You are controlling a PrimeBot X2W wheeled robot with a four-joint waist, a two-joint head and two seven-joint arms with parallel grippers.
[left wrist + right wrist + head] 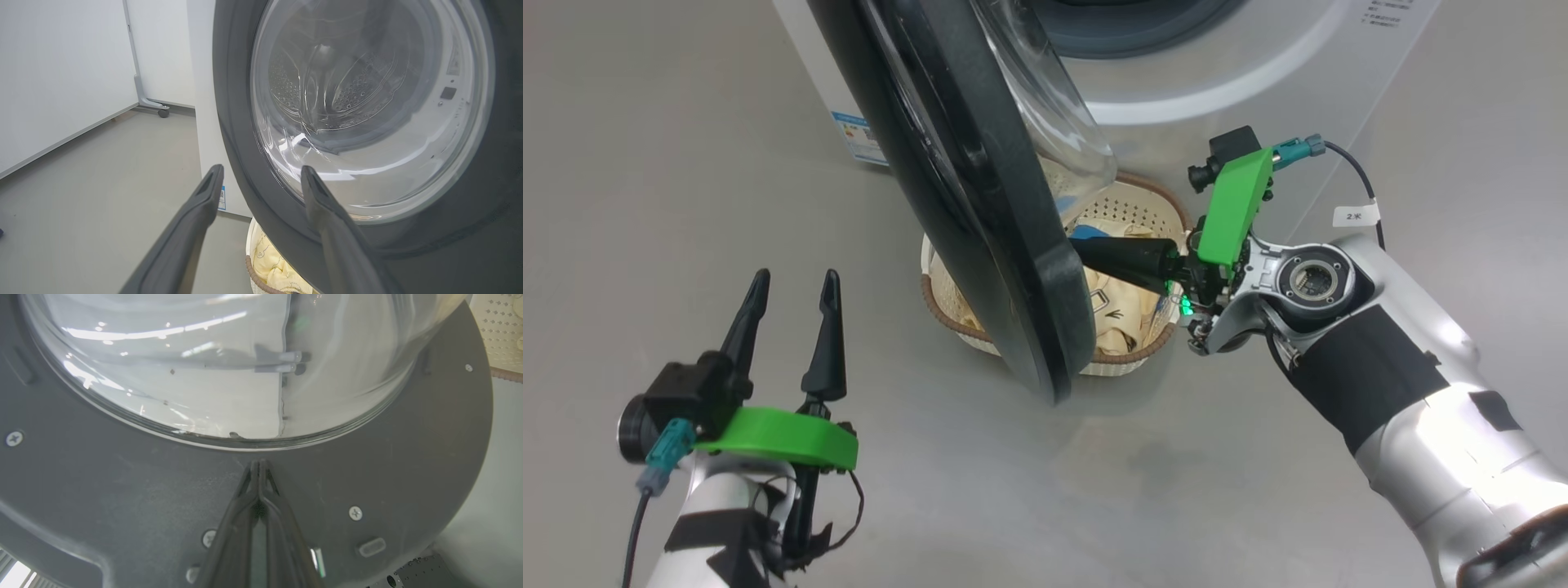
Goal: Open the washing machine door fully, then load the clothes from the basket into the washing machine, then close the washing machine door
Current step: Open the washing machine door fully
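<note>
The washing machine door stands partly open, its black ring edge-on across the head view, the clear glass bowl bulging toward the white washing machine. My right gripper is shut, its tips pressed against the door's inner black face just below the glass; my right gripper holds nothing. The basket sits on the floor behind the door, with cream clothes in it. My left gripper hangs open at the lower left, on the door's outer side.
Grey floor lies open to the left and in front. A blue label sticker marks the washer's front. In the left wrist view, a white partition wall on a castor foot stands beyond the machine.
</note>
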